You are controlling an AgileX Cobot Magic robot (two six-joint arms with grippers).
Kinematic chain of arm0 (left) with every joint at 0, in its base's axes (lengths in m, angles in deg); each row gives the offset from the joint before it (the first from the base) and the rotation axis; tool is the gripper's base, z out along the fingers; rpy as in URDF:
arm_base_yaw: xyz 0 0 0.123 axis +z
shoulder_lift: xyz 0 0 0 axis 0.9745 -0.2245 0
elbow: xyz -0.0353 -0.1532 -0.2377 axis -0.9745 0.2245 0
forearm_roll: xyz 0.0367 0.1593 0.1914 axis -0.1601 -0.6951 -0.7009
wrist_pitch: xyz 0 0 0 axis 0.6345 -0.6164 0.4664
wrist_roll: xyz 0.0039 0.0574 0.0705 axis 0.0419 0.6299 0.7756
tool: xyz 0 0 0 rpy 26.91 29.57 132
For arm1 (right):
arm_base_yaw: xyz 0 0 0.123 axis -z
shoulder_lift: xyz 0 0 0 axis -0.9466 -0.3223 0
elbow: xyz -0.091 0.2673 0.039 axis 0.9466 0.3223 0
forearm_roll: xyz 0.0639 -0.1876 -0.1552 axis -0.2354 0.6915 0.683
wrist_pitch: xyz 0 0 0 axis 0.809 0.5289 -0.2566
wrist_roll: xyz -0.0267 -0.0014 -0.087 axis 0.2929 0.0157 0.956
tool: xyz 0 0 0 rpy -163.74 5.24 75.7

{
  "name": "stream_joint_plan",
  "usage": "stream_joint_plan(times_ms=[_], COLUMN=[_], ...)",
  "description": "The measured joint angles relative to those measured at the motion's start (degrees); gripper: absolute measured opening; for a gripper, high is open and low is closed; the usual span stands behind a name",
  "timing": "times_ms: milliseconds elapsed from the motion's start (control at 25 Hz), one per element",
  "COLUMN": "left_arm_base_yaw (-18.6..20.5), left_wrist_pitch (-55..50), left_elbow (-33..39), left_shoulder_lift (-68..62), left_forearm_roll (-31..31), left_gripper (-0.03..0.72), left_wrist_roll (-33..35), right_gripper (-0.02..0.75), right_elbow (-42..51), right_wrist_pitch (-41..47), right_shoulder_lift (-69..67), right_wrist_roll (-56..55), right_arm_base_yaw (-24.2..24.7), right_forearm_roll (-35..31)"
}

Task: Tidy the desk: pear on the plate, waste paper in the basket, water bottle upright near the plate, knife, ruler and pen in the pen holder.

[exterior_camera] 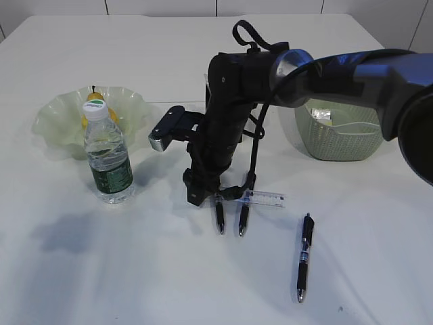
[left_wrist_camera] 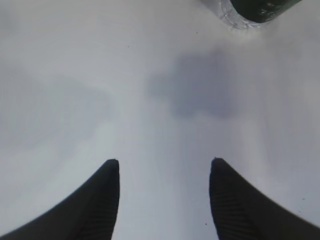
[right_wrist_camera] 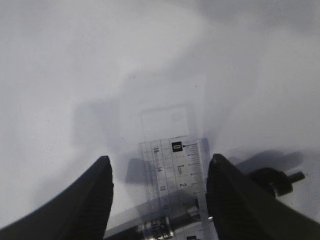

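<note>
My right gripper (exterior_camera: 231,230) points down at the middle of the desk (exterior_camera: 203,284), open. Its jaws (right_wrist_camera: 159,159) straddle one end of the clear ruler (right_wrist_camera: 175,165), which lies flat (exterior_camera: 265,198). A dark and silver thing (right_wrist_camera: 165,227) crosses under the ruler; I cannot tell what it is. The pen (exterior_camera: 304,256) lies to the right. The pear (exterior_camera: 97,100) is in the pale green plate (exterior_camera: 57,122). In front of the plate stands the water bottle (exterior_camera: 107,154), upright. My left gripper (left_wrist_camera: 164,162) hangs open over bare desk, with the bottle's base (left_wrist_camera: 250,11) ahead. Knife and pen holder are hidden.
The sage green basket (exterior_camera: 342,139) stands at the back right, partly behind my right arm (exterior_camera: 352,71), with pale paper (exterior_camera: 321,114) inside. A small black end (right_wrist_camera: 277,180) pokes in beside the right finger. A shadow (exterior_camera: 64,233) falls on the front left of the desk.
</note>
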Motion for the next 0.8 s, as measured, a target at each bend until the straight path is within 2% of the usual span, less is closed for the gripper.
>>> stream_joint_plan(times_ms=[800], left_arm_base_yaw=[0.0], left_wrist_pitch=[0.1], left_elbow=[0.0], left_shoulder_lift=[0.0], left_forearm_roll=[0.0], left_gripper=[0.401], left_wrist_roll=[0.0], right_gripper=[0.449], right_elbow=[0.0], right_wrist_pitch=[-1.1], right_shoulder_lift=[-1.0], right_wrist_roll=[-0.5], right_arm_base_yaw=[0.0], right_forearm_roll=[0.5])
